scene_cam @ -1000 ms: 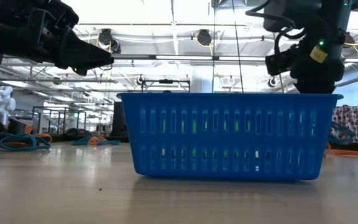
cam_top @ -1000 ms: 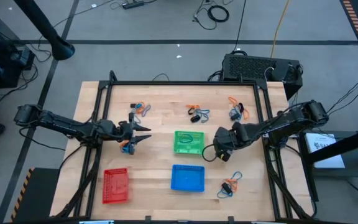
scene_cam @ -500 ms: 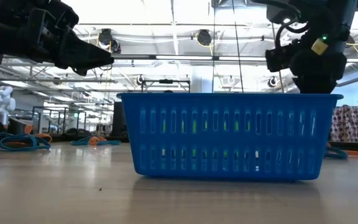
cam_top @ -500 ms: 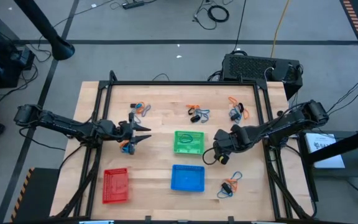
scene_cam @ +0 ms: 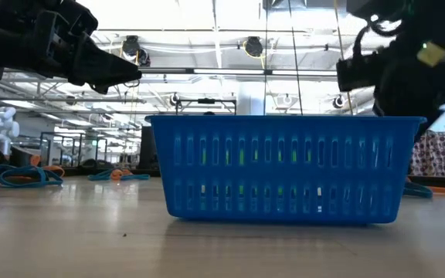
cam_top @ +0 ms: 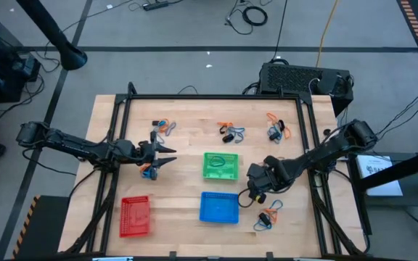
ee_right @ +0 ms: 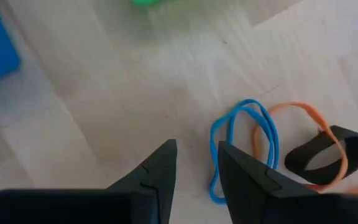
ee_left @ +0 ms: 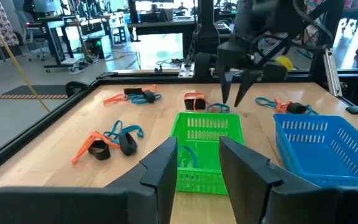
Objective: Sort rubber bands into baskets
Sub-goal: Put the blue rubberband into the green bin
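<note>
Rubber bands (cam_top: 268, 215) scattered across wooden table (cam_top: 180, 190), both grippers' jaws parted, empty.

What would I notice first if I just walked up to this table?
Three bright baskets stand out: the green basket mid-table, the blue basket nearer the front edge, and the red basket at the front left. The right claw, fingers apart, hangs beside the blue basket, over a little pile of rubber bands. The left claw waits left of the green basket.
</note>
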Controlling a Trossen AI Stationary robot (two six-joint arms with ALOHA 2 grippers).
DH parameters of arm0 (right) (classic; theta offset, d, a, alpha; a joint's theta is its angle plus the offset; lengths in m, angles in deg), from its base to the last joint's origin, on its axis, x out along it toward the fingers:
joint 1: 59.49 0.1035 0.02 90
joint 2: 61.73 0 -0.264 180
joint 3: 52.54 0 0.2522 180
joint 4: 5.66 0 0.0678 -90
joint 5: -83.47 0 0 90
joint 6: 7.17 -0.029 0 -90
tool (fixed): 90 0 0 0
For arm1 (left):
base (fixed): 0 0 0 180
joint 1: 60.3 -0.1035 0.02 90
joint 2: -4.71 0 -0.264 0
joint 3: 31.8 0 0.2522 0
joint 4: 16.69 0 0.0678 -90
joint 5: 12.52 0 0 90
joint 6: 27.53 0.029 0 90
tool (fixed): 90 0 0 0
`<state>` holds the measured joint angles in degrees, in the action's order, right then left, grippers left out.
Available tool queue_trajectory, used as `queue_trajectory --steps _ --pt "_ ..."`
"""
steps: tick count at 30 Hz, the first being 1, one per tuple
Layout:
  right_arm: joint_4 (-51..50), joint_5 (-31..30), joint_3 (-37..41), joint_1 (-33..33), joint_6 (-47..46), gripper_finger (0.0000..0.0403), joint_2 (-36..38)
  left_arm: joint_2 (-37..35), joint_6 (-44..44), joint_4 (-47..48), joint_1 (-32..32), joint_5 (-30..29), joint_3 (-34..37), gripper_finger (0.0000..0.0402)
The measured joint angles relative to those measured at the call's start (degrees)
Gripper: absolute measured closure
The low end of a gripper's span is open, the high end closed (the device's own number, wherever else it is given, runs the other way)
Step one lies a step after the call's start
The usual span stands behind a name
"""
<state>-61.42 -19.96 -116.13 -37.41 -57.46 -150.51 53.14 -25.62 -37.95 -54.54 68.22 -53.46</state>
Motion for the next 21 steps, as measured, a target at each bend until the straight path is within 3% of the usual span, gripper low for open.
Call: queue_trajectory --steps 14,18,21 --pt "0.3 -1.1 -0.3 -0.2 6.6 0.0294 -7.9 0.0 0.5 -0.1 -0.1 0.0 0.0 0.0275" --pt "-0.7 -1.9 -0.2 -1.4 8.5 0.0321 -7.4 0.0 0.5 -0.2 -0.1 0.0 0.0 0.0275" --pt "-1.5 -3.6 0.0 -3.3 10.8 0.0363 -6.6 0.0 0.5 -0.5 -0.1 0.0 0.0 0.0275"
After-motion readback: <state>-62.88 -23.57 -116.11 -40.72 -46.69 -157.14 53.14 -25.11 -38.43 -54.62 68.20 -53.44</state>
